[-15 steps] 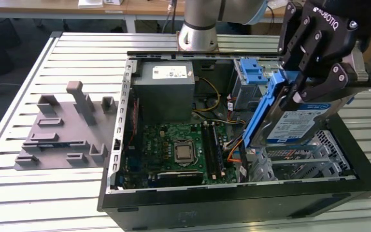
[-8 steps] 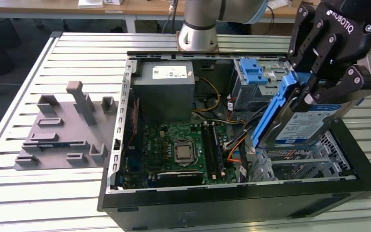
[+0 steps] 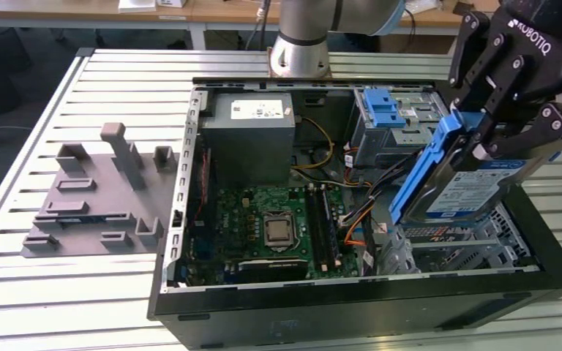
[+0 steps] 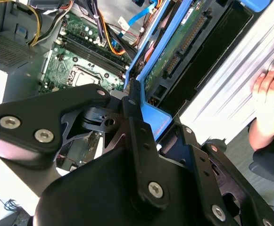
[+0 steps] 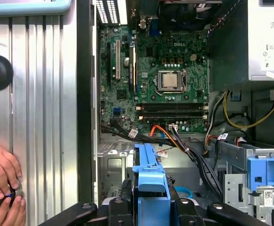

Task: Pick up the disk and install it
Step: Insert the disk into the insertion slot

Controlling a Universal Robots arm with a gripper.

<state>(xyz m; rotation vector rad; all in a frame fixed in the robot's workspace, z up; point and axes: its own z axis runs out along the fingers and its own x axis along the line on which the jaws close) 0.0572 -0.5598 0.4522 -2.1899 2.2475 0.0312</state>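
- The gripper [image 3: 503, 130] is clamped on the disk [image 3: 468, 191], its fingers pinching the upper end, so the drive hangs beneath them.
- The grip looks chosen to leave the disk's lower end free to lead into a slot.
- The disk is in the air, tilted, directly below the fingers and over the open computer case [image 3: 359, 307]. It is not seated in anything yet.
- One blue side rail [image 3: 426, 172] runs down the disk's edge. Judging by its shape, it guides the drive along a bay's walls.
- Just under the disk's low end lies the metal drive bay [image 3: 456, 247], which I judge to be its destination.
- Beyond the gripper, further into the case, stand the drive cage with the blue latch [image 3: 391, 117] and the power supply box [image 3: 246, 139]. The motherboard [image 3: 261, 219] lies flat on the case floor, off to the side.
- In both wrist views the finger links cover the actual contact with the disk, so how deep the grasp reaches is unclear.
- The disk hides part of the bay's mouth.
- A person's hand [image 5: 2, 176] rests on the slatted table [image 3: 115, 292] outside the case, cut by the frame edge. What it holds is too small to tell.
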